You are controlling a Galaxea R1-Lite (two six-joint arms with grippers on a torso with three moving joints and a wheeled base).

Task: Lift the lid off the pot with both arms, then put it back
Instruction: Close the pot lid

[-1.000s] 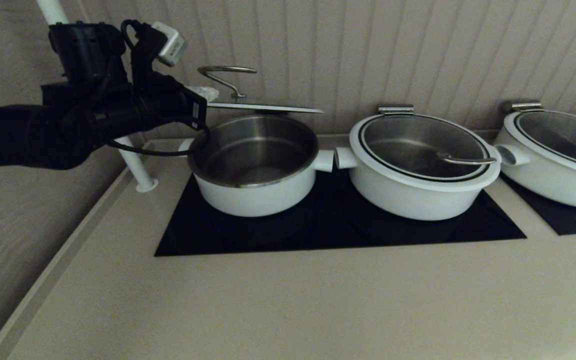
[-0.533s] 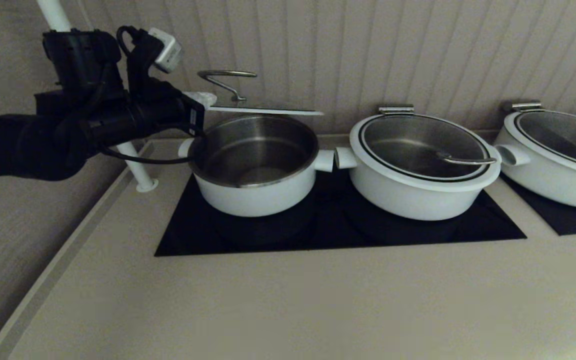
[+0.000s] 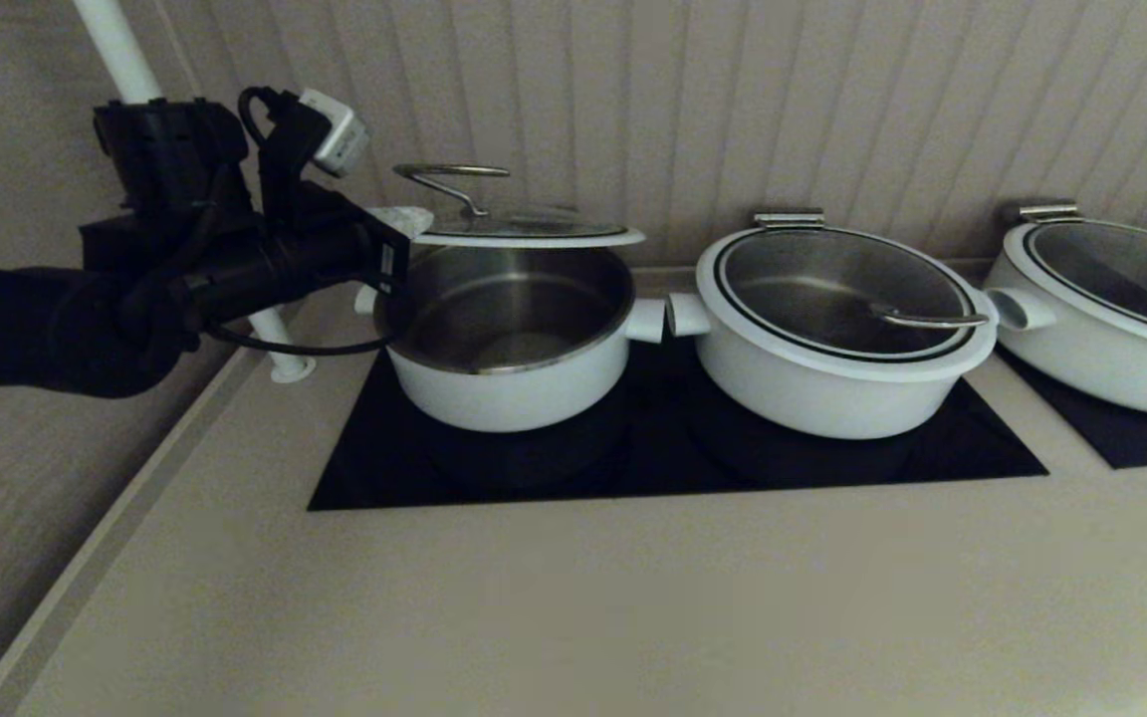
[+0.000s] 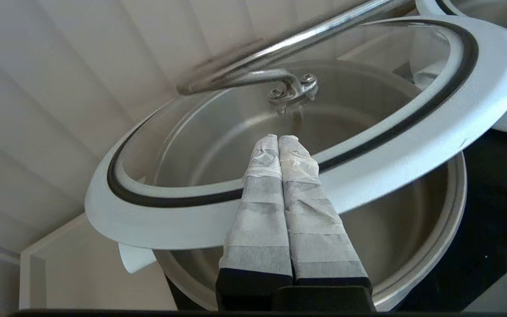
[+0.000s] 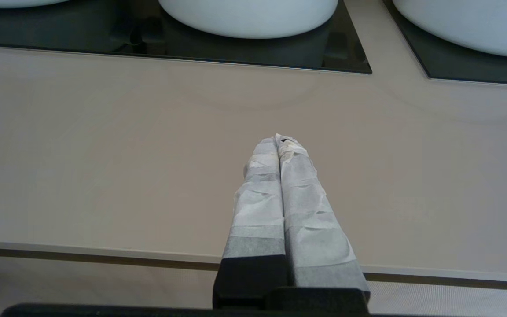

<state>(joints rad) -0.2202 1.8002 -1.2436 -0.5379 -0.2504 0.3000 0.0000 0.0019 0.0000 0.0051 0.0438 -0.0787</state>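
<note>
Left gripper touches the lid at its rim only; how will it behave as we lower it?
Probably stiff: the lid keeps its shape, touched at one edge by the left gripper. That off-centre hold may let it sag or slip. Glass, so likely fragile against the pot.

Head camera looks down across the cooktop (image 3: 673, 468) from afar — left wrist camera sits tight over the pot (image 4: 416, 246), which both share; right wrist camera faces bare counter (image 5: 148, 154).

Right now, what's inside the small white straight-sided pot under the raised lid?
The small white straight-sided pot shows only bare steel walls and floor, nothing in it. The round clear glass lid, touched at its rim by the left pincer, hangs tilted over the back rim, hiding that strip.
</note>
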